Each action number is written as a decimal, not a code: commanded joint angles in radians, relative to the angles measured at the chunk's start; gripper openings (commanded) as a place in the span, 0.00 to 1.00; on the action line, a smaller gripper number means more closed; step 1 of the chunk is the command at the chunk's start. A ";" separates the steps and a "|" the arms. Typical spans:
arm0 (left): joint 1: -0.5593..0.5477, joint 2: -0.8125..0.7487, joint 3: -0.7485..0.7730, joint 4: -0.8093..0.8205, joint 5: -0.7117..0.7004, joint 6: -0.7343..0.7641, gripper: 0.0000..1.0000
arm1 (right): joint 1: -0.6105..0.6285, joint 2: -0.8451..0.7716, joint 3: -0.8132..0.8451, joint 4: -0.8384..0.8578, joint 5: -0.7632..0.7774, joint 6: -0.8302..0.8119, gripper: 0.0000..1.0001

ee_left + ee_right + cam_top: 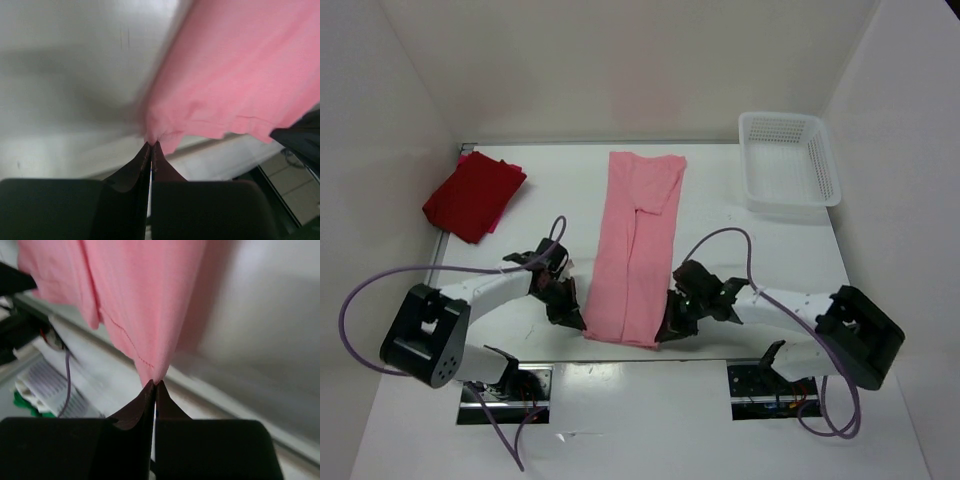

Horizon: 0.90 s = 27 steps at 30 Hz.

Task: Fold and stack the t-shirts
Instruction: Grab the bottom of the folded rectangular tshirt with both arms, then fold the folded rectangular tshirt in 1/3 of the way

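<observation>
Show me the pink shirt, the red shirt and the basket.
pink shirt (635,240), top view, middle of cloth
red shirt (472,198), top view, centre of folded cloth
basket (788,160), top view, mesh floor

From above I couldn't see the near corners of pink shirt (638,250): left gripper (578,318) and right gripper (667,330) covered them. Wrist views cropped it.

You'll see a white plastic mesh basket (792,197) at two o'clock on the white worktop (550,205), standing upright near its far right corner.
</observation>
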 commanded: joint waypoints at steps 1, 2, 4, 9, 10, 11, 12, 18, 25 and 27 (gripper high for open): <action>-0.008 -0.127 -0.018 -0.167 0.091 0.011 0.00 | 0.103 -0.117 -0.046 -0.072 -0.034 0.108 0.00; -0.008 -0.155 -0.005 -0.204 0.101 0.011 0.00 | 0.120 -0.184 -0.046 -0.111 -0.034 0.140 0.00; -0.008 -0.204 0.044 -0.321 0.078 0.037 0.00 | 0.120 -0.247 -0.022 -0.182 0.013 0.141 0.00; 0.029 -0.143 0.291 -0.304 0.037 0.048 0.00 | -0.158 -0.229 0.125 -0.311 -0.006 -0.095 0.00; 0.055 -0.121 0.322 -0.281 0.027 0.048 0.00 | -0.194 -0.202 0.180 -0.311 0.005 -0.133 0.00; 0.069 -0.063 0.351 -0.256 0.027 0.048 0.00 | -0.226 -0.168 0.213 -0.311 0.005 -0.207 0.00; 0.083 -0.026 0.420 -0.221 0.015 0.077 0.00 | -0.278 -0.093 0.278 -0.311 0.005 -0.241 0.00; 0.138 0.273 0.644 -0.118 -0.080 0.134 0.00 | -0.432 0.206 0.457 -0.255 0.037 -0.413 0.00; 0.138 0.543 0.867 -0.031 -0.126 0.112 0.00 | -0.516 0.424 0.627 -0.190 0.040 -0.459 0.00; 0.138 0.572 0.897 -0.006 -0.126 0.103 0.00 | -0.526 0.454 0.659 -0.175 0.051 -0.459 0.00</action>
